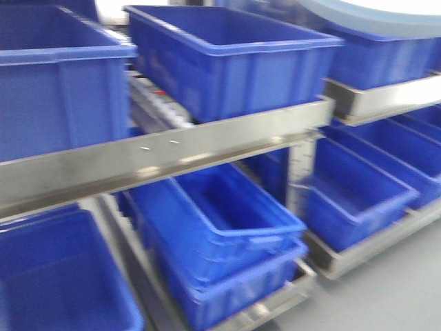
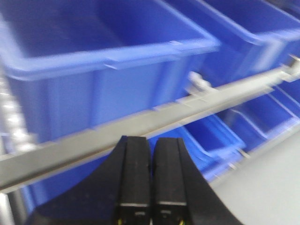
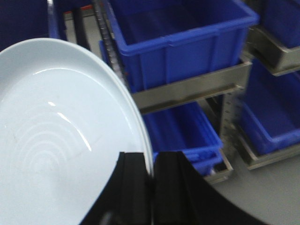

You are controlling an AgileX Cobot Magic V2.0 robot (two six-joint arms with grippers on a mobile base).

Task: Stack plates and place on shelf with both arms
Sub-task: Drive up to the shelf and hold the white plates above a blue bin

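Black jaws of the right gripper [image 3: 152, 161] are clamped on the rim of a pale, glossy plate [image 3: 56, 131], pinching it at about the plate's four o'clock. We judge an edge grip is used so the underside stays free to be set down flat. We cannot tell whether a second plate lies beneath it. Being round, the plate has no long axis. Its hollow face is turned up toward the wrist camera and it spreads out to nine o'clock from the jaws. In the front view its rim [image 1: 386, 17] shows at one o'clock, roughly level, above the upper row of crates.

The jaws of the left gripper [image 2: 151, 143] are closed to a hairline gap with nothing between them, and we take it to be idle.

Beyond, at twelve o'clock of both wrists, runs the steel shelf [image 1: 172, 148] with an open blue crate [image 1: 227, 55] on its upper tier. The plate is not yet resting on it.
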